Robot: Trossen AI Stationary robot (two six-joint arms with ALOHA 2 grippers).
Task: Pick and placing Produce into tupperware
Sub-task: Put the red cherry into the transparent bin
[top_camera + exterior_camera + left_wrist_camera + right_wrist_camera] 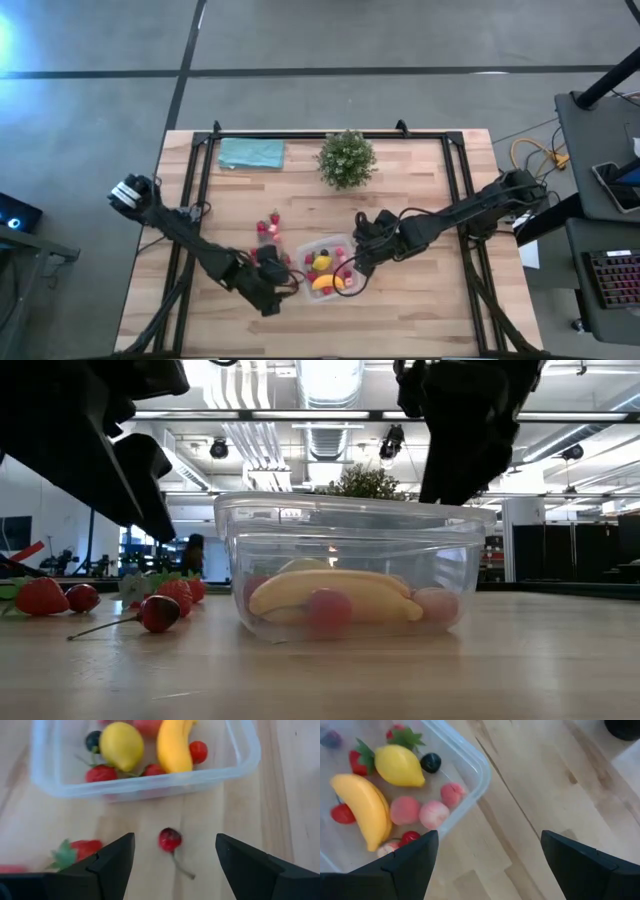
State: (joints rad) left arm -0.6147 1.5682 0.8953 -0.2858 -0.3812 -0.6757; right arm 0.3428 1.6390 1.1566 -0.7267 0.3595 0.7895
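Note:
The clear tupperware (328,268) stands on the wooden table and holds a banana (364,810), a lemon (399,765), pink peach-like pieces, strawberries and dark berries. A red cherry (170,839) with a stem lies on the table just outside the tupperware's wall (150,790). My left gripper (175,857) is open above the cherry, its fingers on either side and clear of it. A strawberry (82,849) lies beside it. My right gripper (490,857) is open and empty, hovering over the container's right corner (480,770). More strawberries (40,596) lie to the left.
A bushy green potted plant (346,158) and a flat teal cloth (251,152) sit near the table's far edge. A few loose red fruits (268,225) lie left of the tupperware. Bare wood stretches to the right of the container (545,795) and along the near edge.

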